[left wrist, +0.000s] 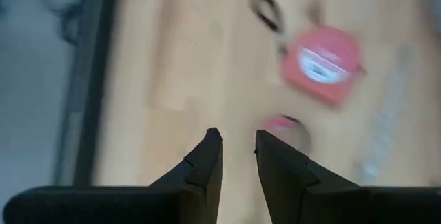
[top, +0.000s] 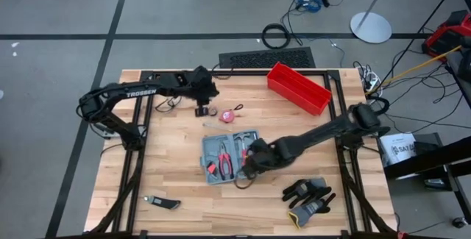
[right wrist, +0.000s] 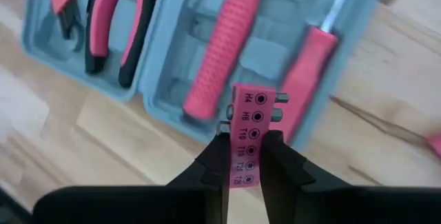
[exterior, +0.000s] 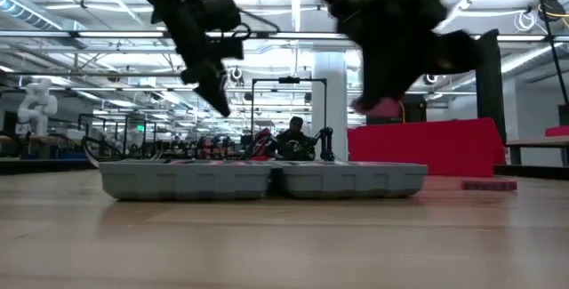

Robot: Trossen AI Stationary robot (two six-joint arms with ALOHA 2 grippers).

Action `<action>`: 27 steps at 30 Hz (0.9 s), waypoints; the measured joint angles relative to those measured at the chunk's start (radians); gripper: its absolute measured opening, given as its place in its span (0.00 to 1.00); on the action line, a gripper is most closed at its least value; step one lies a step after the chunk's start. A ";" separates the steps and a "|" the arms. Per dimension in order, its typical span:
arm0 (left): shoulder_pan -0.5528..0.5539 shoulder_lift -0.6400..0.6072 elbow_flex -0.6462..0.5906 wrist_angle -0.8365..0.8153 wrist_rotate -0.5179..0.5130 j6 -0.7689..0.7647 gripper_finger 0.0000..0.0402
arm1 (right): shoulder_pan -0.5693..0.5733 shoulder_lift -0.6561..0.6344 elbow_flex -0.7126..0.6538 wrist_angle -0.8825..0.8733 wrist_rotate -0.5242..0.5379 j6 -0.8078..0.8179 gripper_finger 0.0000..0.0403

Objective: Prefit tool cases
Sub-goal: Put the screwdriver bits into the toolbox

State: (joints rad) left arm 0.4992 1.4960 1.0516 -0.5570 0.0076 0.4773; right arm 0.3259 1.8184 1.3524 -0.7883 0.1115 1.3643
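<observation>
Wooden tabletop (top: 147,173) carries your opened tool case (top: 229,154) at centre, right gripper (right wrist: 245,156) just above its near right half, pinching a pink bit holder (right wrist: 247,134) apparently for slotting in, while left gripper (left wrist: 238,148) moves above the table left of centre, fingers slightly parted, empty.

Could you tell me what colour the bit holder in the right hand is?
Pink bit holder, clearest in the right wrist view.

Left arm (top: 140,92): white lettering "TROSSEN" along the upper link.
Pink bit holder (right wrist: 246,136): size marks beside the sockets, reading "H4", "H6", "T10", "T15", "T20", "T25".
White box (top: 403,149): dark print, illegible.
</observation>
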 joint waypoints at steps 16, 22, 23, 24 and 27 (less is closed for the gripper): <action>-0.202 0.000 -0.301 0.252 0.246 -0.024 0.23 | -0.057 0.383 0.508 -0.397 -0.140 -0.107 0.12; -0.211 0.000 -0.345 0.339 0.244 -0.090 0.23 | -0.058 0.414 0.504 -0.437 -0.134 -0.065 0.12; -0.210 0.000 -0.346 0.339 0.244 -0.106 0.23 | -0.059 0.415 0.504 -0.448 -0.133 -0.056 0.12; -0.210 0.001 -0.346 0.341 0.243 -0.131 0.23 | -0.060 0.417 0.504 -0.458 -0.133 -0.046 0.12; -0.210 0.001 -0.346 0.352 0.243 -0.194 0.23 | -0.062 0.424 0.504 -0.461 -0.121 -0.020 0.12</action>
State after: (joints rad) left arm 0.2891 1.4967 0.7059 -0.2054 0.2504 0.2833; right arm 0.2635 2.2424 1.8568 -1.2491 -0.0094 1.3443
